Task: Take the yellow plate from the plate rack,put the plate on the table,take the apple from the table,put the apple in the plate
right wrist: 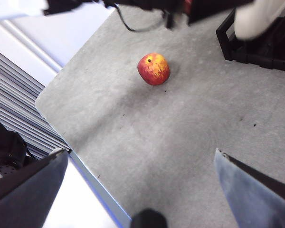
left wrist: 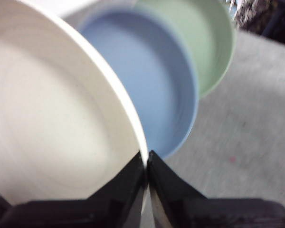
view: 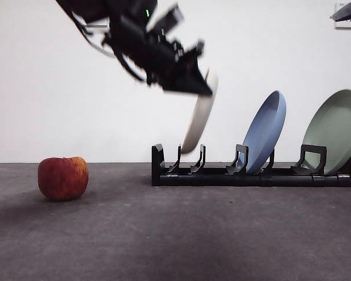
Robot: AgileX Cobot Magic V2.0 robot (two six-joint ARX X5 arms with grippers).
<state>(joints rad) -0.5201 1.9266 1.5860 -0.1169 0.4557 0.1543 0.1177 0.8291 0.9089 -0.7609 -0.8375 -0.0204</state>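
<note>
My left gripper [view: 203,85] is shut on the upper rim of the yellow plate [view: 199,117], which hangs tilted just above the left slots of the plate rack [view: 254,174]. In the left wrist view the two black jaws pinch the rim of the cream yellow plate [left wrist: 52,118] at my left gripper [left wrist: 147,164]. The apple [view: 62,178] rests on the table [view: 175,234] to the left of the rack; the right wrist view shows the apple [right wrist: 154,69] far off. My right gripper [right wrist: 142,185] is open, high above the table, showing as a dark tip [view: 346,12].
A blue plate [view: 264,132] and a pale green plate [view: 334,130] lean in the rack's middle and right slots, the blue plate [left wrist: 147,90] and green plate [left wrist: 199,42] to the right of the held plate. The table edge [right wrist: 76,156] lies near the right arm.
</note>
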